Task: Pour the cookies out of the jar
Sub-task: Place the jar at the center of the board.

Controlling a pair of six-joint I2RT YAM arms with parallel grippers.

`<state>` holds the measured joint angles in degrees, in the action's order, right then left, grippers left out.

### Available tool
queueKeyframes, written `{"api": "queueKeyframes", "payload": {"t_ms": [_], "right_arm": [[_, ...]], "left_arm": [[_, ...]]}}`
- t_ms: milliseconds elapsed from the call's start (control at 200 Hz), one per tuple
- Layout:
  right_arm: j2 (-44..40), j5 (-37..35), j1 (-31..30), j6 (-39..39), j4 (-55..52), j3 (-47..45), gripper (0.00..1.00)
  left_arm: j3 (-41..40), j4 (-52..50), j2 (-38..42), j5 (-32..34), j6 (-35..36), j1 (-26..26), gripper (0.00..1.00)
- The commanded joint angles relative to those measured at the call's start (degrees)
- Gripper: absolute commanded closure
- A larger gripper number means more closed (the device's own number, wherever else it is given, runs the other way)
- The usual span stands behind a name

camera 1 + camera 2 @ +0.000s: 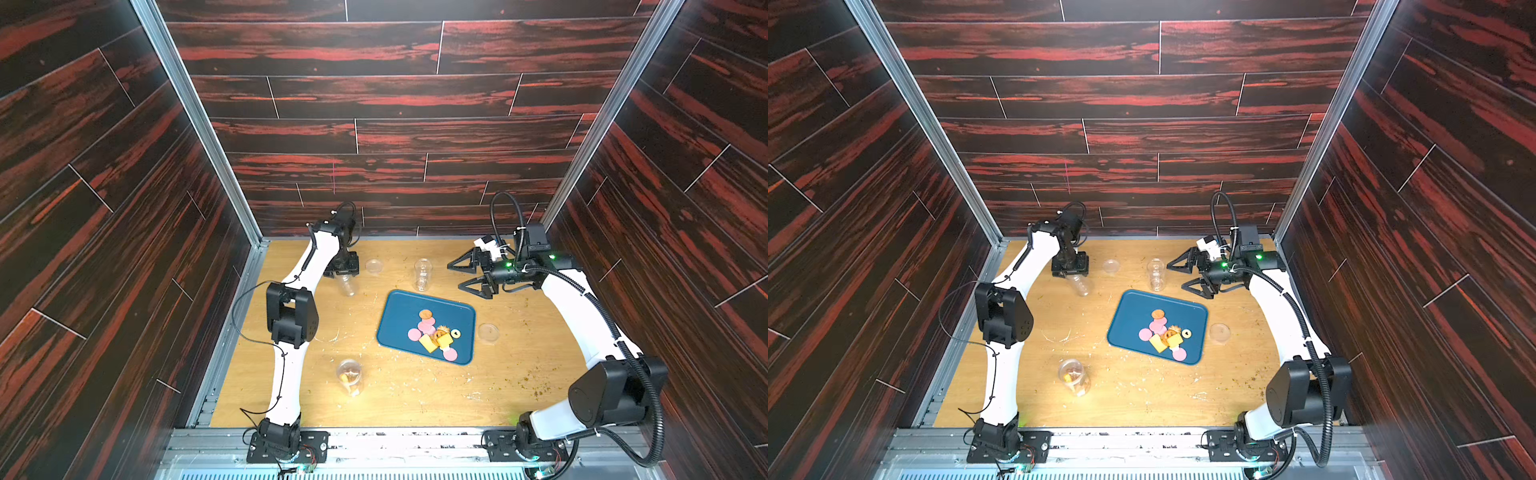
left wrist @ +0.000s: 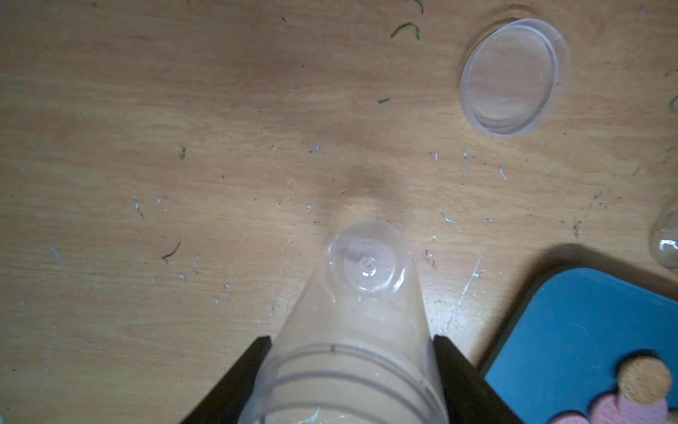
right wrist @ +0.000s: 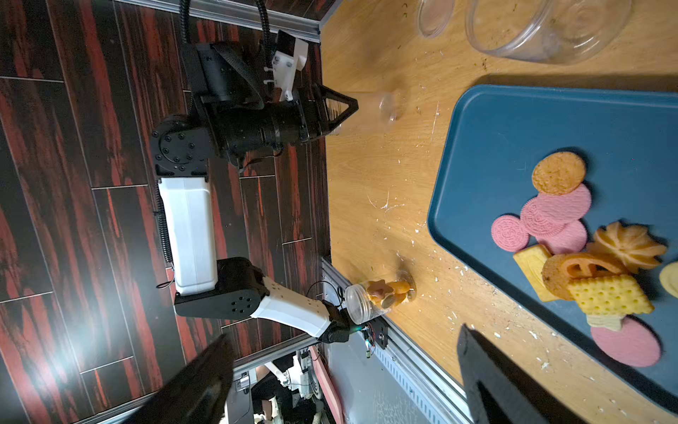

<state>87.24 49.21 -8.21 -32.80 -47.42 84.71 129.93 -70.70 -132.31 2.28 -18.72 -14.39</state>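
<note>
Gripping empty clear jar (image 2: 352, 330) at its mouth end with left jaws, base pointing at tabletop (image 2: 183, 110). Holding right jaws wide apart, nothing between them, near second empty jar (image 1: 422, 274). Seeing cookies (image 1: 432, 336) heaped on blue tray (image 1: 399, 307), between both jaws, well apart from each. Noting part-filled third jar (image 1: 350, 376), well clear of left jaws.

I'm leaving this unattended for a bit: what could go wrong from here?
The left gripper holds the empty jar only near its mouth; it may tip when released, and a lid lies close by. The filled jar stands close to the left arm; a swing could topple it. The cookies crowd the tray front rim; more could spill over.
</note>
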Motion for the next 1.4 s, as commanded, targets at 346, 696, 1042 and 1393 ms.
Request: {"api": "queueKeyframes", "payload": {"t_ms": [346,696,1042,1393], "right_arm": [[1.6,0.0,0.3,3.0,-2.9,1.3,0.01],[1.0,-0.2,0.2,3.0,-2.8,1.2,0.01],[0.2,-1.6,0.2,2.7,-2.6,1.3,0.01],[-1.6,-7.2,0.2,3.0,-4.5,3.4,0.01]], "left_arm": [[2.2,-2.1,-2.2,0.8,1.0,-1.6,0.22],[1.9,-1.4,-1.2,-0.7,0.6,-1.6,0.13],[1.8,0.1,1.1,-3.6,-0.1,-1.3,0.0],[0.3,0.2,6.4,-2.5,0.0,-1.0,0.0]]}}
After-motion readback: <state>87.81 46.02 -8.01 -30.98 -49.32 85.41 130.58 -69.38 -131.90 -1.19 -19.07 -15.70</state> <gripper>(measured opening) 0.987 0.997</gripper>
